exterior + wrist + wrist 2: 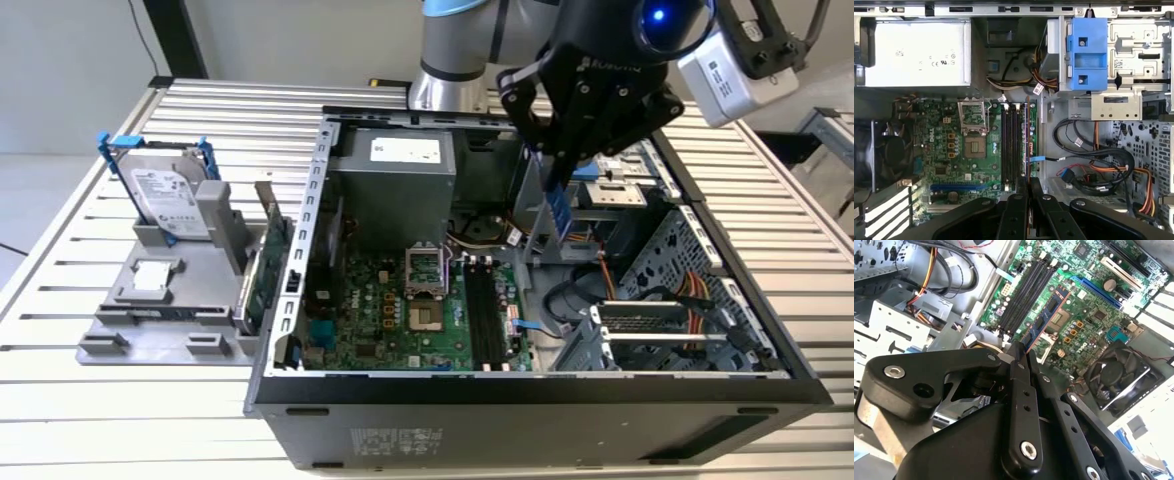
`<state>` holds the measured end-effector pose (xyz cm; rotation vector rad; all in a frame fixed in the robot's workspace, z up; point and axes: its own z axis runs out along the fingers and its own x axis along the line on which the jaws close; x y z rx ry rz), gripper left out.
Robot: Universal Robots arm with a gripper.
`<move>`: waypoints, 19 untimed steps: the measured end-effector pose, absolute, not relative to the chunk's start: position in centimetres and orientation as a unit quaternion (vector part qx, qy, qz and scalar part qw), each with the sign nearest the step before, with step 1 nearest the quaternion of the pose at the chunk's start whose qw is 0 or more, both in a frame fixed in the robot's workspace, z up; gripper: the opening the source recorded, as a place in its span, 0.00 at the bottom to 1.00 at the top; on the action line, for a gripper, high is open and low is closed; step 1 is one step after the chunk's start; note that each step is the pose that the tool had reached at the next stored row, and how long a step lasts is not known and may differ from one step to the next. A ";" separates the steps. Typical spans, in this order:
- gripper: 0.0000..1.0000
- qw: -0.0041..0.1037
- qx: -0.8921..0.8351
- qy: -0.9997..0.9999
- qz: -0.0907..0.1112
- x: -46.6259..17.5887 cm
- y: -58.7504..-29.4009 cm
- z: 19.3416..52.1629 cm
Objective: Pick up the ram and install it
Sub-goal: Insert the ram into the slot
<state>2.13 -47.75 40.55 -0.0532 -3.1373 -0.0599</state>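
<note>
The gripper pinches the ram above the memory slots; seating it likely needs square alignment over 1 slot and even pressure.

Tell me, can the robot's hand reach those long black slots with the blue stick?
Probably yes. The hand holds the ram above the open computer case, and the memory slots below it look empty and uncovered, so the way down seems free.

The ram is blue with a row of small dark chips; the gripper is matte black. The motherboard is green, the drive bracket bright blue, the bench pale grey and ribbed.
</note>
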 end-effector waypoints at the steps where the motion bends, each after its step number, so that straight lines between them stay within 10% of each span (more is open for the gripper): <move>1: 0.00 0.002 -0.018 -1.000 -0.019 2.1 -47.8 40.5; 19: 0.00 0.001 -0.024 -1.000 -0.018 2.2 -47.8 39.5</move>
